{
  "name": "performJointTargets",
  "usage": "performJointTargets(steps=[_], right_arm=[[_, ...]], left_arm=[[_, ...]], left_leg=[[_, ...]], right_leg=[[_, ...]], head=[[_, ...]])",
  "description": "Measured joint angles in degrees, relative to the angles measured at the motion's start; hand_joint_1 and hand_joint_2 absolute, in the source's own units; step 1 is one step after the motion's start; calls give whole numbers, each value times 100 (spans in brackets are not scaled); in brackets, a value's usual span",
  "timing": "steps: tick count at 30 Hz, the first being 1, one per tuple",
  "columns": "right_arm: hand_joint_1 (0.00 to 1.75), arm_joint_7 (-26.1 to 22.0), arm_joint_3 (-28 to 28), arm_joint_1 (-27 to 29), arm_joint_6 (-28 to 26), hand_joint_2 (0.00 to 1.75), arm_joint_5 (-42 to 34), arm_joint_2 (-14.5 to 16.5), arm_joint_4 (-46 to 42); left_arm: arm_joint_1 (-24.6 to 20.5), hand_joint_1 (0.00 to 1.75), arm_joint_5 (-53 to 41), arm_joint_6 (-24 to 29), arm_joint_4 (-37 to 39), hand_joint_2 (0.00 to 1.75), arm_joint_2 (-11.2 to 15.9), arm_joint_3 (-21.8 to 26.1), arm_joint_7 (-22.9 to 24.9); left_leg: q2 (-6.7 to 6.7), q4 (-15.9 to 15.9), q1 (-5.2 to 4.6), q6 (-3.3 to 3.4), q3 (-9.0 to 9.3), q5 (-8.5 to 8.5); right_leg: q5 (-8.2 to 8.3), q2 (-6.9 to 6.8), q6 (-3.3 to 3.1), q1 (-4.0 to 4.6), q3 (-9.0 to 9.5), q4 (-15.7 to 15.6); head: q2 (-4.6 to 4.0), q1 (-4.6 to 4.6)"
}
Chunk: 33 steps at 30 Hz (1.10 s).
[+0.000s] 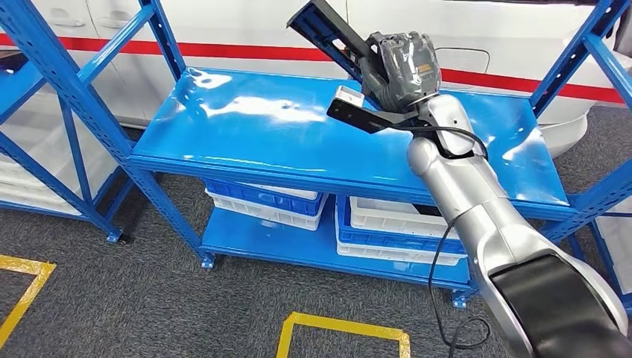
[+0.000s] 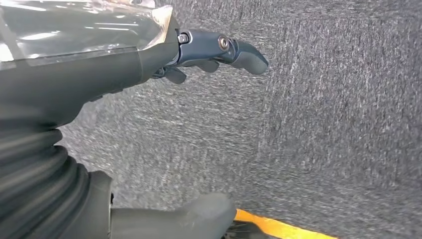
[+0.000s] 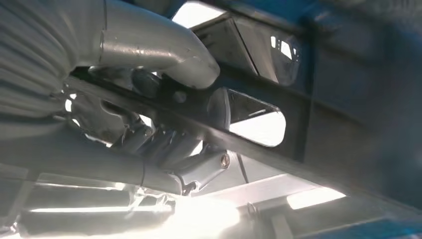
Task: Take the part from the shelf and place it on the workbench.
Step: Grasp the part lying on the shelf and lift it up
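The right hand (image 1: 402,71) is clamped around a long black metal bracket-like part (image 1: 332,33), fingers wrapped across its middle, holding it tilted above the rear of the glossy blue metal shelf (image 1: 246,127). The part's upper end points toward the white vehicle body with a red stripe (image 1: 246,33) behind the shelf. Blue uprights (image 1: 589,45) flank the shelf on both sides. The left hand (image 2: 219,50) hangs over grey carpet (image 2: 338,124), fingers loosely apart, holding nothing.

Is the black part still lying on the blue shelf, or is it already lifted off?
Lifted off. The right hand grips the black part, holding it tilted above the blue shelf top.
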Motion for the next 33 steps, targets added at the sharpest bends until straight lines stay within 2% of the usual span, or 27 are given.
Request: performJointTargets(steps=[2, 3, 4, 5, 6, 7, 8, 9, 10, 11, 13, 14, 15, 17, 18, 19, 20, 21, 23, 25, 26, 28, 29, 30, 31, 32, 33], right_arm=[[171, 31, 6, 90, -24, 175, 32, -96, -90], [171, 49, 8, 151, -34, 175, 47, -136, -123], [171, 63, 10, 213, -39, 175, 64, -167, -154], [171, 77, 13, 261, -38, 175, 71, -193, -186], [171, 86, 15, 288, -36, 175, 77, -212, -218], [171, 96, 17, 299, -28, 175, 81, -225, -255], [171, 105, 20, 297, -15, 175, 77, -235, -291], [171, 112, 23, 293, -3, 175, 74, -238, -328], [171, 118, 28, 292, 9, 175, 71, -240, -363], [171, 121, 34, 293, 17, 175, 70, -238, -390], [171, 135, 45, 294, 19, 175, 73, -230, -436], [171, 149, 49, 290, 17, 175, 78, -226, -458], [171, 161, 51, 287, 15, 175, 80, -222, -482], [171, 184, 55, 287, 12, 175, 89, -220, -526], [171, 189, 56, 292, 12, 175, 93, -221, -543], [171, 197, 57, 297, 12, 175, 97, -222, -556], [171, 206, 57, 301, 12, 175, 104, -224, -572], [171, 217, 57, 302, 12, 175, 114, -227, -594], [171, 252, 56, 300, 12, 175, 146, -241, -655], [171, 295, 55, 300, 12, 175, 179, -263, -705], [171, 316, 55, 302, 13, 175, 193, -272, -723], [171, 358, 54, 302, 14, 175, 221, -289, -758], [171, 378, 52, 298, 14, 175, 237, -303, -776], [171, 398, 50, 292, 14, 175, 255, -321, -792], [171, 415, 48, 285, 14, 175, 270, -347, -800], [171, 427, 46, 283, 15, 175, 284, -367, -805], [171, 441, 45, 290, 16, 175, 296, -389, -809]], left_arm=[[-10, 0, -64, 9, 0, 175, -17, -34, 54], [-11, 0, -90, 27, 0, 175, -25, -50, 68], [-9, 0, -110, 49, 0, 175, -33, -67, 79], [-8, 0, -128, 79, 0, 175, -41, -84, 94], [-7, 0, -142, 109, 0, 175, -49, -98, 110], [-7, 0, -152, 134, 0, 175, -53, -108, 125], [-11, 0, -158, 160, 0, 175, -53, -114, 138], [-10, 0, -162, 180, 1, 175, -53, -120, 146], [-12, 0, -168, 203, 1, 175, -54, -127, 152], [-13, 0, -176, 220, 2, 175, -55, -132, 156], [-8, 0, -201, 249, 3, 175, -61, -144, 169], [-3, 0, -212, 256, 4, 175, -62, -153, 183], [0, 0, -224, 262, 5, 175, -63, -163, 199], [-1, 0, -252, 268, 7, 175, -65, -182, 232], [-2, 0, -267, 269, 7, 175, -65, -187, 244], [-3, 0, -277, 270, 7, 175, -65, -190, 253], [-2, 0, -283, 269, 7, 175, -65, -191, 260], [-3, 0, -286, 268, 7, 175, -66, -194, 264], [-17, 0, -291, 263, 3, 175, -43, -204, 264], [-33, 0, -309, 260, -3, 175, -23, -220, 256], [-42, 0, -318, 261, -6, 175, -10, -227, 250], [-50, 0, -337, 262, -6, 175, -16, -240, 243], [-53, 0, -344, 260, -5, 175, -18, -249, 243], [-52, 0, -352, 256, -5, 175, -21, -257, 242], [-53, 0, -361, 250, -5, 175, -25, -265, 242], [-55, 0, -371, 242, -6, 175, -34, -271, 240], [-56, 0, -379, 234, -6, 175, -44, -275, 239]], left_leg=[[11, -30, 13, 23, -7, 32], [12, -25, 23, 14, -19, 35], [11, -12, 41, -5, -33, 36], [11, 15, 70, -39, -54, 30], [10, 61, 107, -85, -83, 15], [12, 147, 144, -155, -132, -19], [11, 239, 168, -230, -204, -58], [6, 345, 178, -300, -268, -96], [-6, 444, 181, -358, -331, -122], [-22, 498, 184, -395, -378, -123], [-40, 580, 217, -434, -446, -141], [-33, 668, 231, -449, -499, -233], [-26, 879, 238, -458, -591, -416], [-14, 1575, 230, -463, -852, -903], [-15, 1939, 218, -453, -973, -1095], [-14, 2162, 202, -427, -1025, -1182], [-15, 2217, 174, -375, -988, -1173], [-17, 2063, 130, -294, -839, -1076], [-12, 1346, -14, -20, -308, -897], [24, 790, -148, 182, 57, -847], [42, 680, -194, 218, 101, -844], [51, 523, -222, 241, 72, -657], [59, 415, -210, 240, 68, -540], [71, 308, -186, 241, 46, -408], [84, 231, -158, 211, 13, -282], [94, 208, -150, 170, -53, -189], [99, 208, -135, 134, -145, -105]], right_leg=[[-332, -1, -15, -39, -324, 731], [-451, -2, 10, -69, -476, 1083], [-492, -5, 65, -109, -551, 1277], [-440, -11, 148, -154, -515, 1240], [-320, -24, 245, -200, -374, 988], [-209, -45, 352, -252, -169, 585], [-113, -29, 411, -258, 8, 307], [-64, -4, 428, -263, 105, 133], [-72, 28, 398, -257, 128, 86], [-75, 68, 336, -227, 88, 170], [-88, 66, 213, -237, 3, 198], [-62, 61, 157, -233, -33, 200], [-25, 56, 93, -231, -72, 194], [48, 47, -13, -183, -167, 190], [87, 43, -53, -147, -221, 191], [128, 40, -82, -109, -275, 191], [175, 38, -104, -67, -331, 191], [224, 40, -119, -23, -385, 189], [333, 48, -136, 49, -479, 176], [437, 33, -107, 41, -501, 129], [490, 19, -72, 14, -494, 93], [605, 2, -4, -1, -476, -12], [588, 2, 4, 9, -507, -22], [465, 1, -10, 21, -565, 59], [250, 1, -36, 25, -653, 266], [-18, 1, -51, 7, -758, 595], [-241, -1, -35, -20, -843, 983]], head=[[0, 10], [0, 12], [0, 11], [0, 13], [0, 14], [0, 18], [0, 32], [0, 40], [0, 36], [0, 29], [0, -8], [0, -21], [0, -40], [0, -69], [0, -73], [0, -73], [0, -74], [0, -73], [1, -58], [1, -25], [1, -21], [0, -45], [0, -47], [0, -41], [0, -34], [0, -27], [0, -23]])
